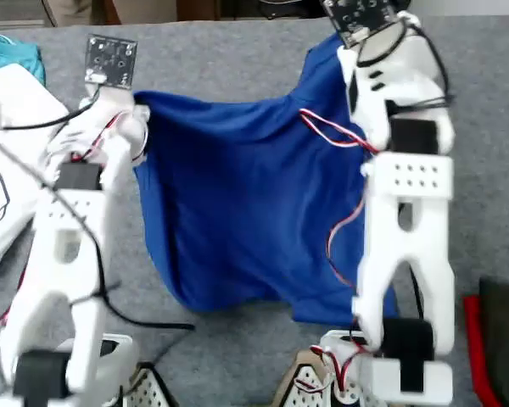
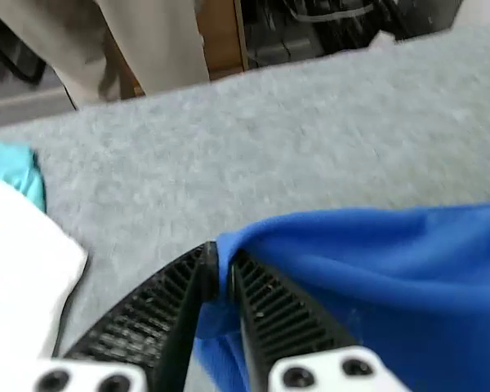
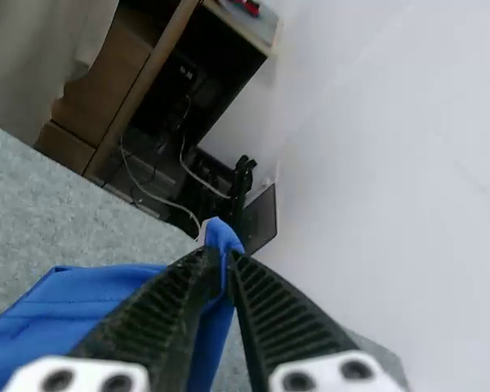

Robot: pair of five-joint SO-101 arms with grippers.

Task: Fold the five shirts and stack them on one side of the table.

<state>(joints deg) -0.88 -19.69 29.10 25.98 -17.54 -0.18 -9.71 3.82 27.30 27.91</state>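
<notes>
A blue shirt [image 1: 246,203] is held up above the grey table [image 1: 229,59] between the two arms. My left gripper [image 2: 220,265] is shut on the shirt's far left corner [image 2: 237,241], with cloth pinched between the black ribbed fingers [image 2: 269,310]. My right gripper [image 3: 223,253] is shut on the far right corner of the blue shirt [image 3: 82,302], raised above the table so a tip of cloth pokes out past the fingertips. In the high view the left arm [image 1: 76,195] stands at the shirt's left edge and the right arm [image 1: 403,170] over its right side.
A white shirt [image 1: 4,170] and a teal one [image 1: 13,55] lie at the far left of the table. A dark item with a red edge [image 1: 492,339] sits at the near right. Cables trail across the near edge. Furniture stands beyond the table.
</notes>
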